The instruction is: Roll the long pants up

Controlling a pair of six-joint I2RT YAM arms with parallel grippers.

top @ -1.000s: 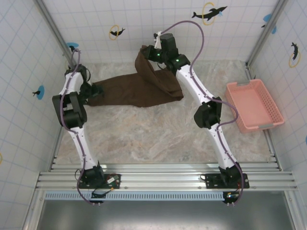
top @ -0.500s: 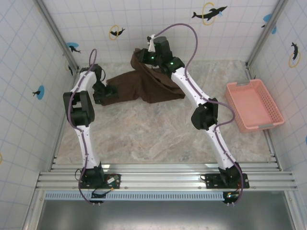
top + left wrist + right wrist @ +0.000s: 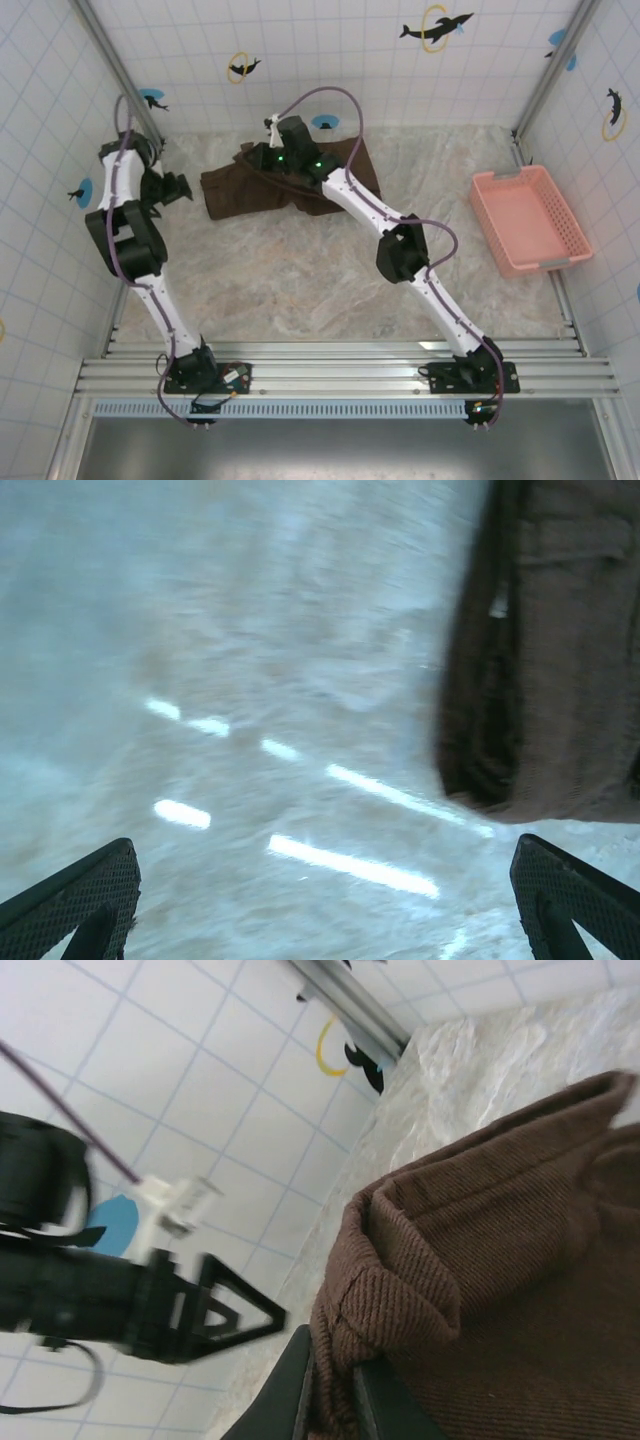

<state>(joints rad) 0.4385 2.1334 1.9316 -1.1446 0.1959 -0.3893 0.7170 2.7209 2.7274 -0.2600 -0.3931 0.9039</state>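
Pinching a fold of the long pants [image 3: 480, 1290] between nearly closed jaws, the right gripper [image 3: 330, 1385] sits over the bunched fabric at the far side of the table [image 3: 320, 280]. The left gripper [image 3: 322, 895], jaws spread wide and empty, hovers just beside the heap's left end.

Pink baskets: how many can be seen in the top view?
1. The pink basket sits at the right side of the table, close to the wall and well apart from the long pants at the far side. Nothing suggests another is hidden.
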